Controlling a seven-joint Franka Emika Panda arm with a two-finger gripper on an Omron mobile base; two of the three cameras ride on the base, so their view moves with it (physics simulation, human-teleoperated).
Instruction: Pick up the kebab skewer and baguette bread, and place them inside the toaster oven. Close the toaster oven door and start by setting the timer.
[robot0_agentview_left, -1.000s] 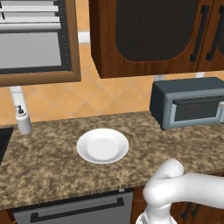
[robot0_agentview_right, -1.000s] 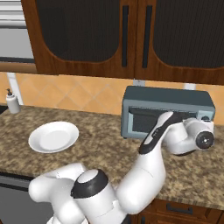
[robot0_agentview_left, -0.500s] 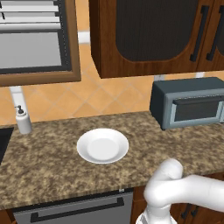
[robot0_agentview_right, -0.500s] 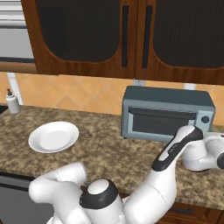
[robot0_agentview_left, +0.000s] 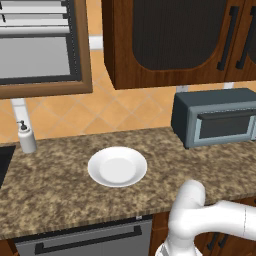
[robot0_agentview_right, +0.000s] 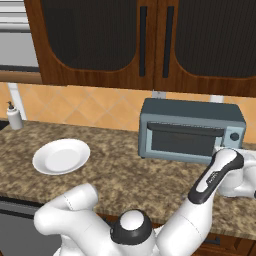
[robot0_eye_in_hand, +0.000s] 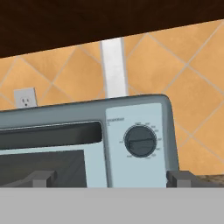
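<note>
At the speckled brown stone counter's (robot0_agentview_left: 60, 185) right end, before the closed boxy blue-grey toaster oven (robot0_agentview_right: 191, 131), our gripper (robot0_eye_in_hand: 112, 178) hangs released; a round white plate (robot0_agentview_left: 117, 166) sits mid-counter.

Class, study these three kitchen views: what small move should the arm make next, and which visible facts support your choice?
Probably ease the open gripper forward toward the timer dial. The toaster oven door looks closed, the white plate is bare, and the hand view faces the dial with the fingertips spread, apart from it.

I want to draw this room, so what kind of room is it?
It looks like a kitchen. A toaster oven sits on a speckled stone counter, a white plate rests nearby, and dark wooden cabinets hang above orange wall tiles.
</note>
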